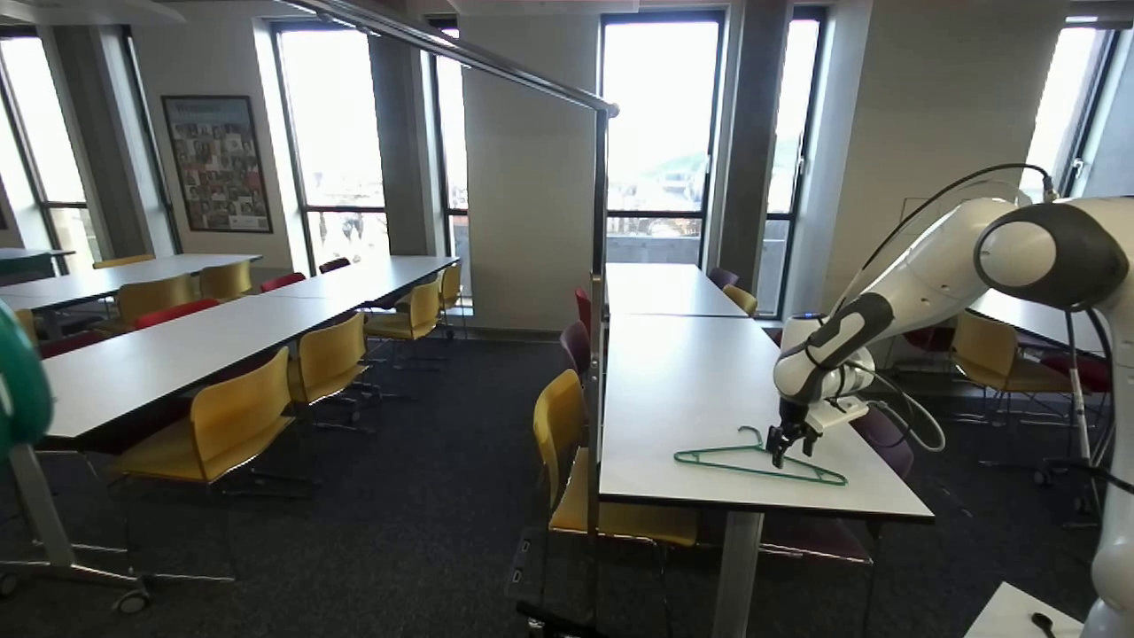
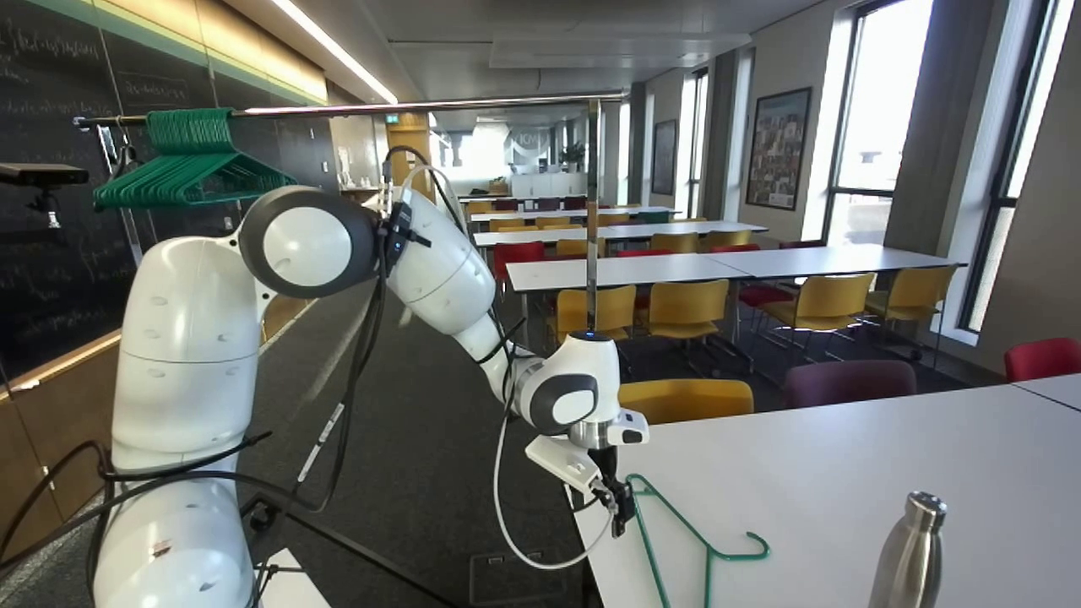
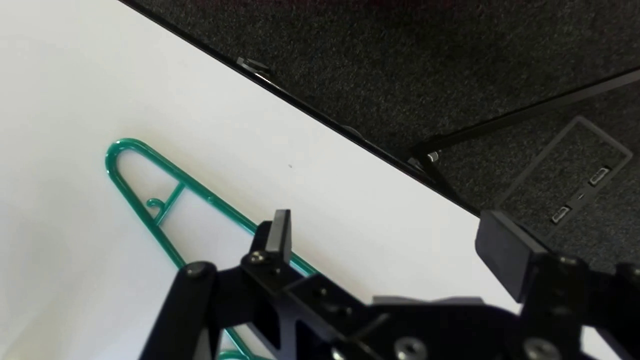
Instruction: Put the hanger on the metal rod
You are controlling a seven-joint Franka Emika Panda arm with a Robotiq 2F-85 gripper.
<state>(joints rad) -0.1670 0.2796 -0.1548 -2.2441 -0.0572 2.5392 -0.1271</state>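
Note:
The green hanger (image 1: 744, 469) lies flat on the white table (image 1: 673, 372) near its end edge. Its hook and one corner show in an exterior view (image 2: 676, 513), its other end out of frame. The wrist view shows one narrow corner of the hanger (image 3: 215, 201); the gripper hides part of it. My gripper (image 3: 385, 235) is open and empty, low over the hanger. One finger overlaps the hanger's long bar in the wrist view; bare table shows between the fingers. The gripper also shows in both exterior views (image 1: 793, 449) (image 2: 621, 517). The metal rod (image 2: 473, 105) runs high above, also in an exterior view (image 1: 478, 60).
Several green hangers (image 2: 194, 181) hang at the rod's far end. An upright metal post (image 1: 601, 266) holds the rod beside the table. A steel bottle (image 2: 908, 561) stands on the table. Yellow chairs (image 1: 560, 425) stand along the table's side.

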